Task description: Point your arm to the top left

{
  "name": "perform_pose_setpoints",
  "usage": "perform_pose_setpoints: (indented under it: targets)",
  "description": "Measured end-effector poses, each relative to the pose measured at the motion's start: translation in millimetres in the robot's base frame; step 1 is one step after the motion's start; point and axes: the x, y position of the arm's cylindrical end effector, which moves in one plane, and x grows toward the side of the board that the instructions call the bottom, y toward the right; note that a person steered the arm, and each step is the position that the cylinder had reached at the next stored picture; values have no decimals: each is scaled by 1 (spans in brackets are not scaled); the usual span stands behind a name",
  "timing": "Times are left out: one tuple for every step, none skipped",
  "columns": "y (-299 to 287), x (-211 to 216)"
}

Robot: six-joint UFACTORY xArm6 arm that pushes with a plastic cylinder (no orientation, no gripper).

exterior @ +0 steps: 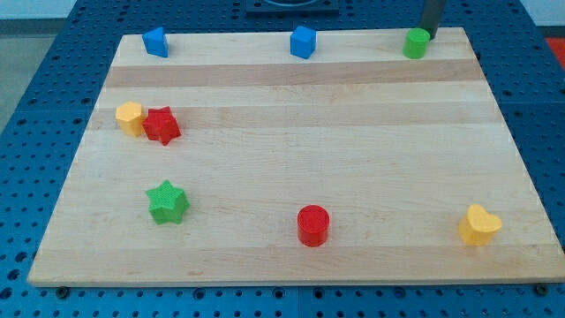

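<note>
Tabletop, left to right: blue block at top-left corner; yellow block touching red star near left edge; green star below. Blue block at mid top edge; red cylinder near bottom edge. Tool is a plain rod holding nothing; my tip sits at top-right corner, just behind green cylinder. Yellow heart at bottom-right corner.

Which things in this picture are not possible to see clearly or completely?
- My tip: in the camera view the rod is cut off by the view's top edge, and its lower end goes behind the green cylinder, so contact cannot be told.
- The board: its far edge behind that cylinder is hidden.
- The yellow block at the view's left: the red star covers its side, so its shape is unclear.
</note>
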Motion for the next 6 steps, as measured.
perform_pose_setpoints:
  targets:
    - [-13,13]
    - [-29,35]
    - [-46,60]
    - [-67,84]
    - [-86,109]
    - [-99,136]
